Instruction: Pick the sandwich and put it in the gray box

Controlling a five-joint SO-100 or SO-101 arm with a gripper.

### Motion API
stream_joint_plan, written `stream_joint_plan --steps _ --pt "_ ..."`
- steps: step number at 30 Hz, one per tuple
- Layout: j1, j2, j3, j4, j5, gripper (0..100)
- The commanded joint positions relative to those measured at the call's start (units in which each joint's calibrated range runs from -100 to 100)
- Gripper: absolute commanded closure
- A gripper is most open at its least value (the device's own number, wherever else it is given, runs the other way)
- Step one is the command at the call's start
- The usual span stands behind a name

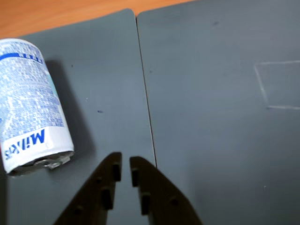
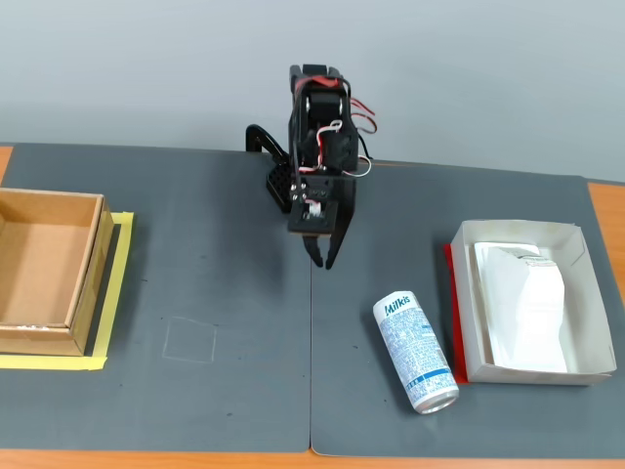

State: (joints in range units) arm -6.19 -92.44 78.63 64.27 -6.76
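Observation:
The sandwich point(image 2: 527, 303), a flat white blister pack with a small label at its far end, lies inside the gray box point(image 2: 527, 375) at the right of the fixed view. The box is a shallow whitish tray with a red strip along its left side. My gripper point(image 2: 320, 256) hangs above the middle of the dark mat, well left of the box. In the wrist view my gripper point(image 1: 125, 161) is shut and empty, pointing at the seam between two mats. Sandwich and box are out of the wrist view.
A blue-and-white Milkis can point(image 2: 415, 350) lies on its side just left of the gray box; it also shows in the wrist view point(image 1: 30, 105). A deeper brown cardboard box point(image 2: 88, 283) sits on yellow tape at the left edge. A chalk square point(image 2: 190, 340) marks the mat.

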Motion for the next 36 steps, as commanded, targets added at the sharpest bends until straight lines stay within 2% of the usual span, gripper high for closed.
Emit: stream_joint_plan --steps 1,13,18,36 --pt "0.6 -6.9 6.0 -0.9 0.2 98" --pt "5.3 -6.9 18.9 -9.9 7.8 98" --pt "5.1 -7.0 21.0 -12.8 7.9 98" --pt "4.1 -7.0 21.1 -12.9 7.4 98"
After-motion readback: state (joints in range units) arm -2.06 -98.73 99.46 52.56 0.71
